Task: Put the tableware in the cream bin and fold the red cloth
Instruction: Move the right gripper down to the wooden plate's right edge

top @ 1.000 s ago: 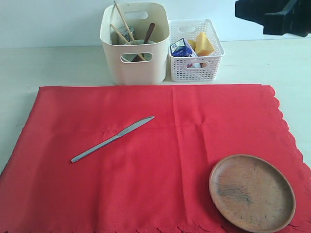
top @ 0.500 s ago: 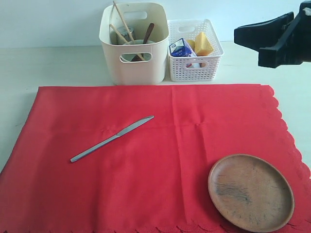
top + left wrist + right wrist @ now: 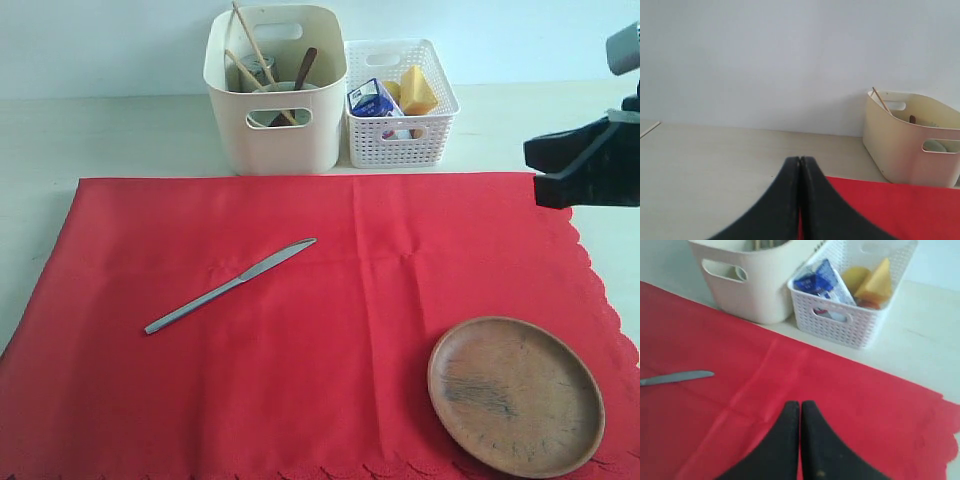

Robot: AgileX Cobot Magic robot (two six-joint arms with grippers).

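The red cloth (image 3: 330, 330) lies flat across most of the table (image 3: 120, 130). It is a thin woven sheet with faint crease lines and a scalloped right edge, and it cannot be folded until it is bare. Behind it stands the cream bin (image 3: 277, 100), smooth plastic with rounded corners and oval handle slots, already holding chopsticks (image 3: 248, 38) and a dark spoon (image 3: 307, 68).

The right gripper (image 3: 535, 172) hangs above the cloth's far right corner, its jaws pressed together and empty. The left gripper (image 3: 800, 161), also pressed together and empty, is over the table by the cloth's edge.

The round wooden plate (image 3: 516, 396) rests on the cloth's near right corner. It is grainy and shallow, with a low raised rim, and looks like the next thing to take. The jaws should spread first, pinch the rim at one side, then lift straight up so the cloth is not dragged. The slim steel knife (image 3: 232, 285) lies slantwise left of the middle, flat and slippery.
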